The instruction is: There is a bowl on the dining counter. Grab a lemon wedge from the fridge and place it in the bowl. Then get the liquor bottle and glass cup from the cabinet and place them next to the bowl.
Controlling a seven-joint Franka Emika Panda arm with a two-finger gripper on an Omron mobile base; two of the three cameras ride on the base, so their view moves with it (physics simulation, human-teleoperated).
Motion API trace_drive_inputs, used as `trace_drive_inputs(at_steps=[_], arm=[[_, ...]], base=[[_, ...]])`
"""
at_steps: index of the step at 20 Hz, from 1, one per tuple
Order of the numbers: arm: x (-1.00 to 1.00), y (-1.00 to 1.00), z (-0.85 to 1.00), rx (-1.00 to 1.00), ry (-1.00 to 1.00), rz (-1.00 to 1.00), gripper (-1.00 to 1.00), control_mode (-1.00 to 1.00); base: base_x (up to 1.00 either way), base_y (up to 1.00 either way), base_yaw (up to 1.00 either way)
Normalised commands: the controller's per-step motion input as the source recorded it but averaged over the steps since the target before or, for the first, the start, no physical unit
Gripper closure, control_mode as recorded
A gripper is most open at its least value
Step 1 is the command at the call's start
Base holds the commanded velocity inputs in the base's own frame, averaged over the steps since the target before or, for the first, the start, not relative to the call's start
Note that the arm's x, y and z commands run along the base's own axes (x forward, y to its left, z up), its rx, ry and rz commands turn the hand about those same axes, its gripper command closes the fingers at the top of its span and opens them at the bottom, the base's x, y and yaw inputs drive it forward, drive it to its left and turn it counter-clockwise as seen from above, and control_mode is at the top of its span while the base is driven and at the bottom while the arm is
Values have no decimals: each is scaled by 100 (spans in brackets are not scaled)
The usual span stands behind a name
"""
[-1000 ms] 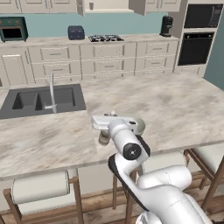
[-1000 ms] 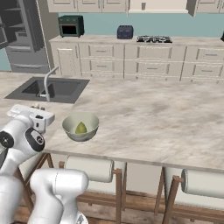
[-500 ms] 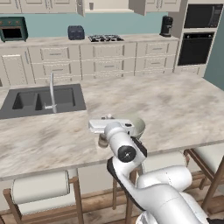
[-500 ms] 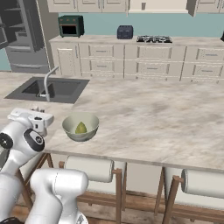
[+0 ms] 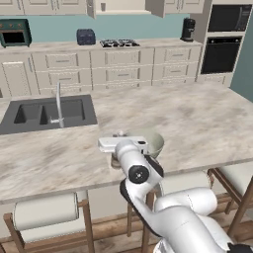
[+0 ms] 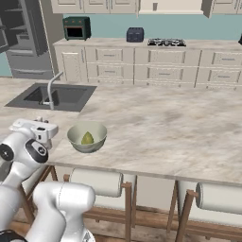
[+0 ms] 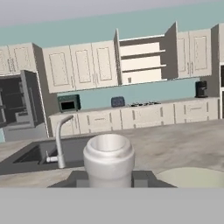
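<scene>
The white hand of the arm covers most of what it carries. In the hand view a pale ribbed cap and neck of the small liquor bottle (image 7: 108, 159) rises between the two dark finger tips (image 7: 78, 178), which press against its sides, so the gripper (image 7: 108, 180) pinches the bottle; its brownish body and label are cut off below the frame. In the left base view the gripper (image 5: 117, 157) hangs low over the near edge of the long beige marbled dining counter (image 5: 197, 118), and the bottle is hard to make out beneath the hand.

The round pale grey-green bowl (image 6: 87, 137) stands on the counter just beside the hand, on its right. The small yellow-green lemon wedge (image 6: 87, 138) lies inside it. In the left base view the arm hides only the near left part of the bowl (image 5: 153, 141).

The dark sink basin (image 5: 47, 112) and slim metal tap (image 5: 59, 105) lie further back to the left. The cream upper wall cabinet (image 7: 142, 59) stands with its doors open. The tall grey fridge (image 6: 23, 38) also stands open, cut off at the left edge. Padded stools (image 6: 97, 182) line the near side of the counter.
</scene>
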Motion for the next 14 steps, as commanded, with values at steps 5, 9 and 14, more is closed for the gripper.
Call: trace_drive_inputs(at_steps=[5,9,14], arm=[[20,0,-22,0,0,1,100,-100],[25,0,-24,0,0,2,100,-100],[31,0,-23,0,-6,3,100,-100]], base=[[0,0,0],[0,0,0],[0,0,0]])
